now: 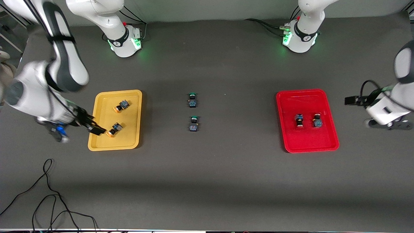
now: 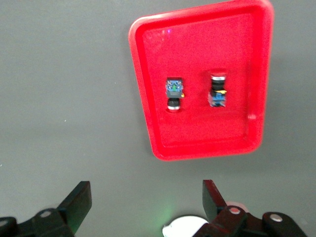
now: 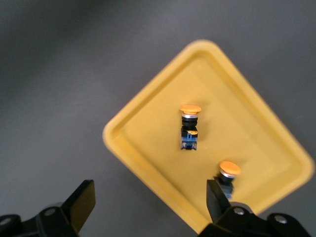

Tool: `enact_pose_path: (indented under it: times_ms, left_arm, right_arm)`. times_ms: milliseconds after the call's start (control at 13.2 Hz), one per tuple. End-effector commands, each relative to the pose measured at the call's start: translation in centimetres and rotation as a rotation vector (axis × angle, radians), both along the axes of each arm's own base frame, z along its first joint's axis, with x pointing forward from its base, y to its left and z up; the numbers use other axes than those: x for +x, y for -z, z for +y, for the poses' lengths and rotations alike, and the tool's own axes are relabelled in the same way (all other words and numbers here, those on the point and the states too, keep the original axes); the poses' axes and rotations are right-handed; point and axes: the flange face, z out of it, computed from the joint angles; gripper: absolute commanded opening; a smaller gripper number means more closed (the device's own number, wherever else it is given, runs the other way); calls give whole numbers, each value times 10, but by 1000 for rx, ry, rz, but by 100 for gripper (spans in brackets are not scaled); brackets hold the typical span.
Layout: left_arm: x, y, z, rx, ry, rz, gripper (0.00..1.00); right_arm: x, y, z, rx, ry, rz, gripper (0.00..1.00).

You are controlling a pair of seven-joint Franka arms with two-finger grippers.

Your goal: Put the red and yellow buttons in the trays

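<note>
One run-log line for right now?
yellow tray: two orange-capped buttons | red tray: two red-capped buttons | left gripper, right gripper: open, empty

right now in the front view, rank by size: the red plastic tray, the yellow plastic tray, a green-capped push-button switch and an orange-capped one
1. Red plastic tray and yellow plastic tray: they look about alike, so I won't rank them.
2. Green-capped push-button switch and orange-capped push-button switch: both tiny and about alike, far smaller than either tray.
</note>
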Motion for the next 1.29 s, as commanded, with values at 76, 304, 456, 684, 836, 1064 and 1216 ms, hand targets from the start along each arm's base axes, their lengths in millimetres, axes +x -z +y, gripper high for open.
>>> enact_pose_path:
  times_ms: [76,304,456,684,836,1064,1216]
  left_arm:
    - [-1,-63,-32,-22,45,-13,100]
    - [-16,-90,-51,-35,49,-70,100]
    - [-22,-93,-57,-26,57,-94,100]
    - [-36,-85,-58,-23,61,-134,100]
    - [-35,-90,-58,-25,57,-134,100]
    - [-33,-99,-59,-27,57,-149,100]
    - [-33,-98,-60,-38,56,-149,100]
  right_arm:
    - [-20,-126,2,-15,-314,-90,100]
    - [-43,-180,-5,-23,-448,-116,100]
    - [-47,-185,-8,-70,-549,-121,100]
    - [-42,-178,-12,-74,-642,-112,100]
    - [-42,-177,-11,-73,-664,-109,100]
    - [-45,-178,-16,-65,-691,-85,100]
    - [-47,-183,-17,-64,-693,-79,100]
